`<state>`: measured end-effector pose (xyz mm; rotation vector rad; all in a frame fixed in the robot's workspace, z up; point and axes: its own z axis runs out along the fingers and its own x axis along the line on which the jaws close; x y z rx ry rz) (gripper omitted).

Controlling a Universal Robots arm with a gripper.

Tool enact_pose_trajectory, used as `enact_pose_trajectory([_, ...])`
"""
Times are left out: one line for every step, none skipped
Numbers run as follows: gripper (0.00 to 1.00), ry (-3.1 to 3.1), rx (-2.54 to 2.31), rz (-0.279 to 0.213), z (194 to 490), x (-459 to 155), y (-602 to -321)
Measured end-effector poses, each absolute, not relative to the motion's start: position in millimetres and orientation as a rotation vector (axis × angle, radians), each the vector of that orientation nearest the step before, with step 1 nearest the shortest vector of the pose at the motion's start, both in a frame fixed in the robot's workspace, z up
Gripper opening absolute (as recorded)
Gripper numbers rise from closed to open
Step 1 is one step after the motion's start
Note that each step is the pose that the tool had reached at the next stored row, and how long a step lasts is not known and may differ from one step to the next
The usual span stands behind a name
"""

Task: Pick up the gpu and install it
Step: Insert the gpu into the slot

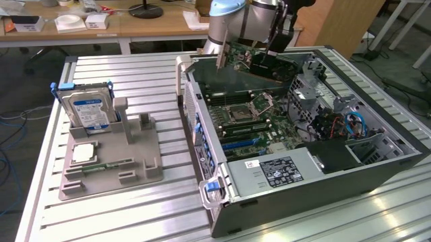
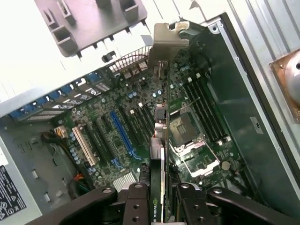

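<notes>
My hand (image 2: 161,199) is closed on the graphics card (image 1: 246,56), one finger (image 2: 136,201) pressed to each face, gripping it by one end.

- **Graphics card.** It hangs in the air over the open computer case (image 1: 303,186) and touches nothing. In the exterior view it sits above the far end of the case, tilted, and well clear of the motherboard (image 1: 259,126).
- **Long axis.** In the wrist view the card appears edge-on. Its long axis runs straight out from my hand to the silver end bracket (image 2: 169,40), which points at the case's rear wall.
- **Key relation.** The card's line passes between the blue slot (image 2: 123,133) and the processor socket (image 2: 180,129). The slot therefore lies to one side of the card rather than under its edge. I judge that it also runs at a slight angle to the card.
- **Surroundings.** The case lies on its side on the ribbed tabletop (image 1: 135,212). Toward the exterior view's left, well apart from the case, a grey holder (image 1: 135,151) carries an upright hard drive (image 1: 86,108) and a small memory stick (image 1: 108,165).
</notes>
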<state>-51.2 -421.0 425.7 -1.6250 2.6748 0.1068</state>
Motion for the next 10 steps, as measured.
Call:
enact_pose_trajectory([0.26, 2.660, -1.636, 0.100, 425.6, -51.1, -421.0])
enact_pose_trajectory([0.26, 2.644, -1.647, 0.092, 425.5, -51.2, -421.1])
enact_pose_trajectory([0.26, 2.629, -1.658, 0.084, 425.4, -51.2, -421.1])
enact_pose_trajectory([0.26, 2.613, -1.668, 0.076, 425.3, -51.2, -421.2])
enact_pose_trajectory([0.26, 2.599, -1.677, 0.069, 425.2, -51.2, -421.4])
enact_pose_trajectory([0.26, 2.587, -1.685, 0.063, 424.9, -51.2, -421.5])
enact_pose_trajectory([0.26, 2.578, -1.693, 0.060, 424.5, -51.2, -421.5])
enact_pose_trajectory([0.26, 2.571, -1.700, 0.058, 424.0, -51.1, -421.6])
enact_pose_trajectory([0.26, 2.566, -1.707, 0.058, 423.4, -51.2, -421.9])
enact_pose_trajectory([0.26, 2.562, -1.713, 0.058, 422.7, -51.2, -422.3])
